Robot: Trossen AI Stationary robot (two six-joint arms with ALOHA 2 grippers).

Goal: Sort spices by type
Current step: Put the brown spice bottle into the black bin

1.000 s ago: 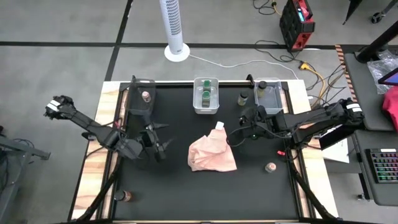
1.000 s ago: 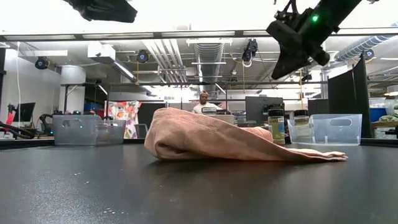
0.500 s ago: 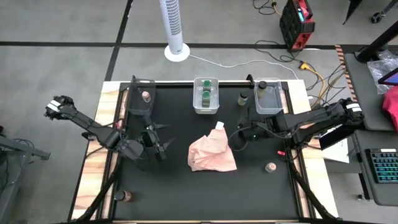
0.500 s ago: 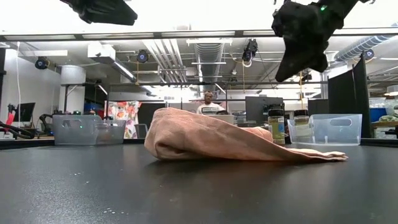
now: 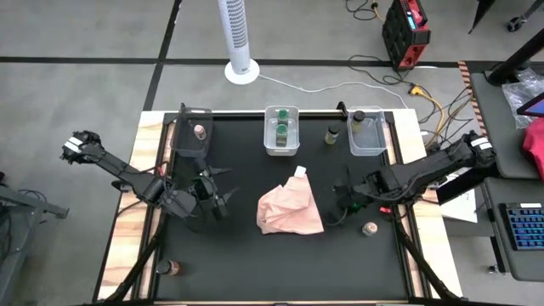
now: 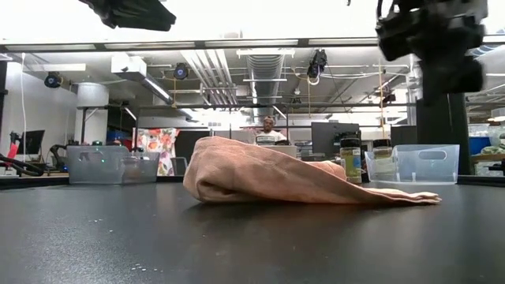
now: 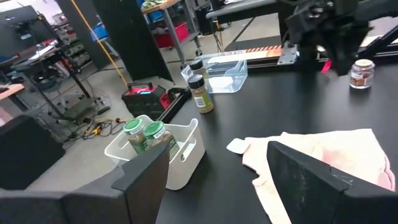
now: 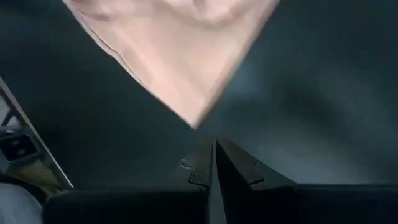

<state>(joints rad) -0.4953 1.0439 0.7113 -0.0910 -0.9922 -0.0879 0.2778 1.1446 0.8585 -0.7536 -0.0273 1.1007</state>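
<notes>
Spice jars stand in three clear bins along the far edge. A tan-lidded jar [image 5: 199,131] is in the left bin [image 5: 190,144]. Green-lidded jars [image 5: 281,129] are in the middle bin [image 5: 281,151]. A dark-lidded jar [image 5: 358,116] is in the right bin [image 5: 367,143]. Another dark-lidded jar [image 5: 332,134] stands loose between those two bins. A tan-lidded jar [image 5: 370,229] stands on the mat near the right. My right gripper [image 5: 338,204] is shut and tipped down over bare mat, just right of the pink cloth [image 5: 291,210]. My left gripper [image 5: 219,200] hovers open left of the cloth.
One more jar [image 5: 174,268] stands at the table's near left corner. The crumpled cloth lies mid-table with a white tag [image 5: 300,172] at its far end. Bare black mat [image 5: 255,263] lies toward the near edge. A person [image 6: 269,130] shows in the room beyond the table.
My right gripper has swung toward the table's near edge and a little to the right. It has tipped from nearly level to pointing steeply down at the mat beside the cloth, and it stays shut.
</notes>
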